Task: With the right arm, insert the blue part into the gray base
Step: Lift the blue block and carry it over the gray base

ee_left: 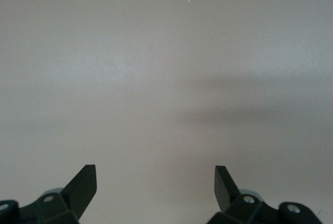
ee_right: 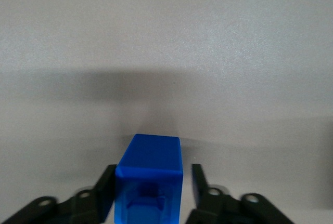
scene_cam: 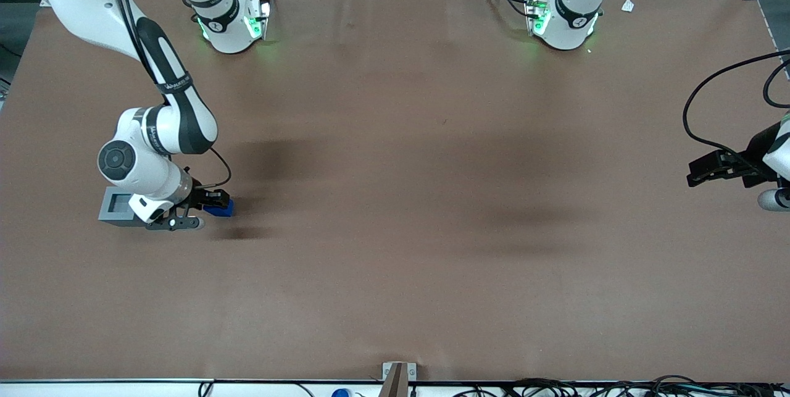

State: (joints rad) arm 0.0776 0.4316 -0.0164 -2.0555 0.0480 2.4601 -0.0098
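Note:
The blue part lies on the brown table toward the working arm's end. The right arm's gripper is down at it. In the right wrist view the blue part sits between the black fingers of the gripper. One finger lies against its side and the other stands a small gap off, so the gripper is open. The gray base rests on the table beside the gripper, about a hand's width from the blue part. Its square recess faces up and the white wrist covers part of it.
The brown table cloth stretches wide toward the parked arm's end. The two arm bases stand at the table edge farthest from the front camera. The table's near edge has a small bracket and cables.

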